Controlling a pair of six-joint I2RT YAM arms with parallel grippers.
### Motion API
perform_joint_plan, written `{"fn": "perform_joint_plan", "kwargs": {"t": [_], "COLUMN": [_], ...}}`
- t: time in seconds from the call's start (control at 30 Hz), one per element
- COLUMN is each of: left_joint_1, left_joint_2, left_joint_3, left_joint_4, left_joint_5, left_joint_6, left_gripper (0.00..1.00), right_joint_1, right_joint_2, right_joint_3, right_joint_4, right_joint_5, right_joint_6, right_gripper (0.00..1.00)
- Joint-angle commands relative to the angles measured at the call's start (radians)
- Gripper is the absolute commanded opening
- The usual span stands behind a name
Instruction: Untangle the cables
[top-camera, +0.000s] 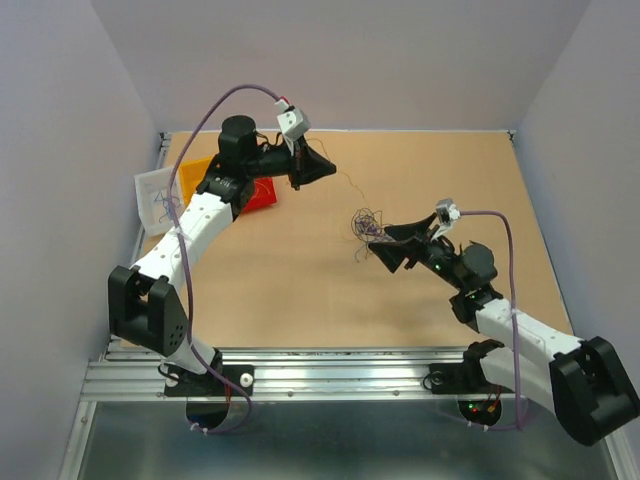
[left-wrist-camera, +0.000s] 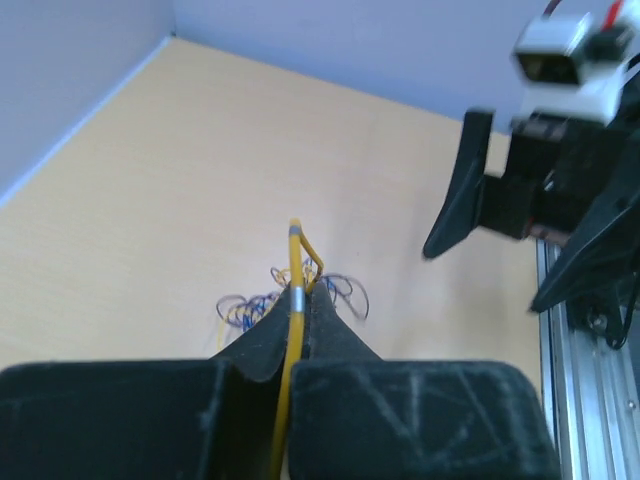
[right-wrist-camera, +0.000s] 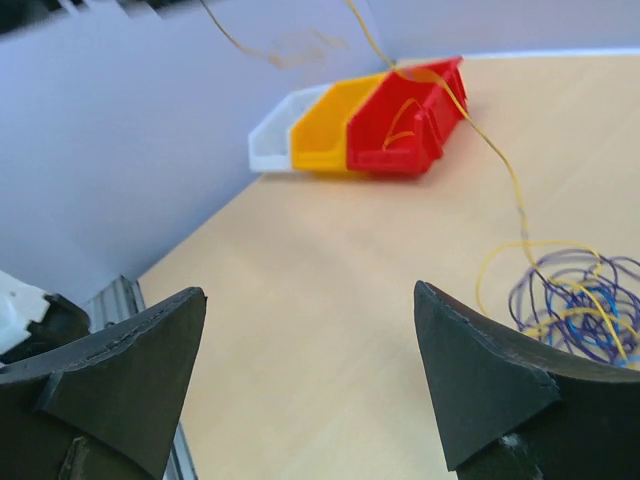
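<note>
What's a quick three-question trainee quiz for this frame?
1. True or false: the left gripper is shut on a yellow cable.
2. The right gripper is: A) open, with nothing between its fingers; B) shut on the tangle; C) shut on a bin.
3. Of the three bins, which colour stands nearest the tangle?
Key: 1 true; 2 A; 3 red.
</note>
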Motion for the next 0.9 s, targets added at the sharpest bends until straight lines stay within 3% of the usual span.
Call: {"fn": "perform_joint_plan", "kwargs": {"t": [0.0,0.17,0.33,0.47,0.57,0.7,0.87], "left_joint_1": [-0.012,-0.006,0.005,0.016,0.049,0.117,0.23], "left_joint_2": [-0.032,0.006,-0.011,-0.032,-0.02,0.03,0.151], "left_joint_3": [0.157,0.363,0.435,0.443,0.42,0.406,0.406], "left_joint_4": [-0.033,-0.162,-0.185,-0.187,-0.187,-0.205,-0.244], "left_joint_5": [0.062,0.021,-0.001,-0.09,-0.154,-0.352,-0.419], "left_joint_6": [-0.094,-0.114,-0.128,-0.105,-0.085,-0.019,-0.02], "left_gripper": [0.0,0.0,0.0,0.0,0.0,0.0,0.0], "right_joint_1": [0.004,0.004,0.004,0.004,0.005,0.004,0.004], "right_joint_2": [0.106,0.307,0.588,0.702,0.698,0.642,0.582], "right_joint_3": [0.054,0.153,0.299,0.397,0.408,0.368,0.327], "right_joint_4": [0.049,0.059,0.05,0.039,0.041,0.039,0.01], "right_joint_5": [0.005,0.048,0.07,0.037,0.013,0.045,0.08], "right_joint_6": [-0.092,-0.152,-0.132,-0.103,-0.095,-0.113,-0.136], "right_gripper": [0.89,0.86,0.79,0.72,0.71,0.72,0.72]}}
